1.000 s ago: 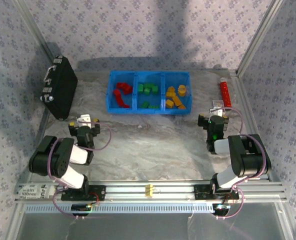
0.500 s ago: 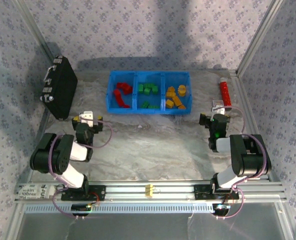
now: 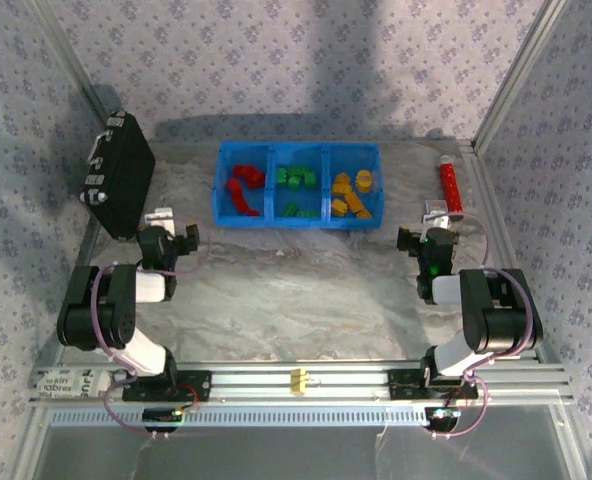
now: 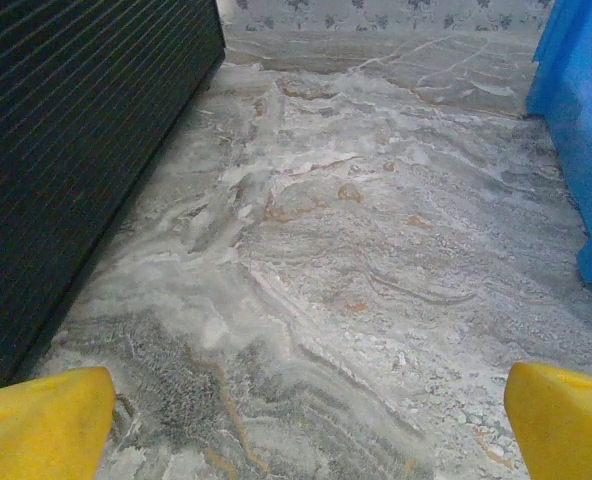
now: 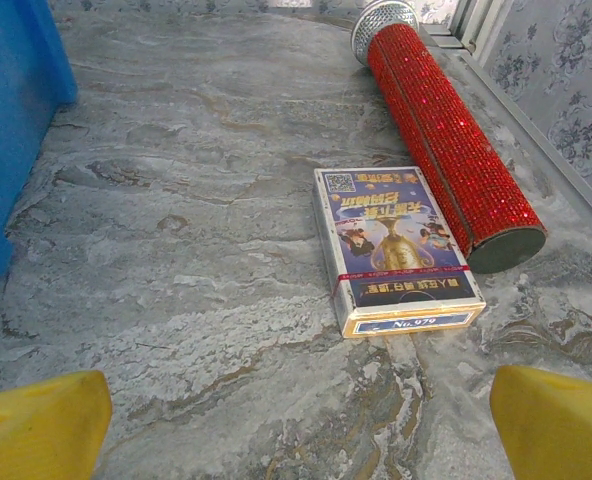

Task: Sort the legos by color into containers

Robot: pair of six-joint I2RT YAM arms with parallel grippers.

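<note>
The bright blue bin (image 3: 296, 222) stands at the back middle of the table. Its left compartment holds the red legos (image 3: 241, 188), the middle one the green legos (image 3: 296, 180), the right one the yellow/orange legos (image 3: 353, 192). My left gripper (image 3: 160, 218) sits low near the black case, left of the bin. Its yellow fingertips (image 4: 41, 425) are wide apart over bare table, open and empty. My right gripper (image 3: 435, 214) is right of the bin, also open, with its fingertips (image 5: 36, 425) spread and nothing between them. The bin's wall (image 4: 586, 120) shows at the left wrist view's right edge.
A black hard case (image 3: 119, 185) leans at the left, close beside the left gripper (image 4: 306, 430). A red glitter tube (image 5: 446, 140) and a card box (image 5: 391, 245) lie just ahead of the right gripper (image 5: 301, 425), by the right frame rail. The bin's corner (image 5: 11, 120) is at left.
The left arm has moved farther back, bringing its gripper closer to the black case. The right arm has barely shifted. The legos lie as before.
</note>
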